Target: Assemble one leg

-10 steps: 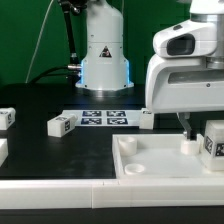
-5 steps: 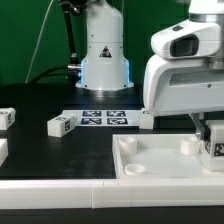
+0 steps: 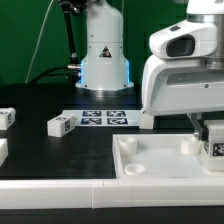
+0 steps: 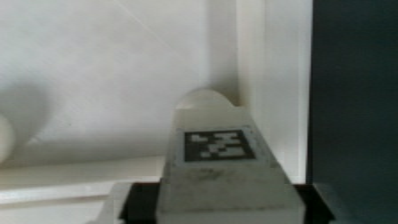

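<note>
The widest lane is the bare black table in front, on the exterior view's left of the white tray-like piece. Further left a loose leg stands beside the marker board, with a second leg and a third leg at the edge. A fourth leg sits just behind the tray's far wall. The robot base closes the back. Over the tray's right end the wrist housing fills the air – the gripper clamps the held leg just beside the tray wall.

Black table — on it the marker board, white tray piece, a tagged leg.
</note>
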`<action>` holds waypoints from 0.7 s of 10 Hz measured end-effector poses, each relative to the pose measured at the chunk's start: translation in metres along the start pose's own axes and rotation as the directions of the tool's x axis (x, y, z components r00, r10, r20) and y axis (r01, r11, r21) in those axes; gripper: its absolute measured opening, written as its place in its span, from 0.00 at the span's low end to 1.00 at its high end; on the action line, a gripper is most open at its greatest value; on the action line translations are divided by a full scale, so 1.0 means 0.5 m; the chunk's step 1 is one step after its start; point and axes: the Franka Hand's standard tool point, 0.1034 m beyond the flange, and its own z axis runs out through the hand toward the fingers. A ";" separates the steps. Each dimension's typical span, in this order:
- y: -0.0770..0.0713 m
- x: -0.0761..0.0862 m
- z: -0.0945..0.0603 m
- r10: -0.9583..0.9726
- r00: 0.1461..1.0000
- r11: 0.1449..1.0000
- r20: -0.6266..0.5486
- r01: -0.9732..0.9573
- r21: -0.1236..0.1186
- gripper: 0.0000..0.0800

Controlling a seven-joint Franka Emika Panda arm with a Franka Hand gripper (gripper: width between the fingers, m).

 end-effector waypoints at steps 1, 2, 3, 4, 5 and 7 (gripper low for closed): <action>-0.002 0.000 0.001 0.096 0.995 0.995 -0.001 -0.096 0.002 0.37; -0.001 0.000 0.002 0.208 0.978 0.978 -0.004 -0.208 0.003 0.37; -0.001 0.000 0.002 0.277 0.961 0.961 -0.005 -0.277 0.004 0.37; -0.001 0.000 0.002 0.371 0.929 0.929 -0.005 -0.370 0.006 0.37; -0.002 0.000 0.003 0.468 0.884 0.884 -0.004 -0.468 0.006 0.37; -0.004 -0.001 0.004 0.639 0.769 0.769 -0.006 -0.639 0.009 0.37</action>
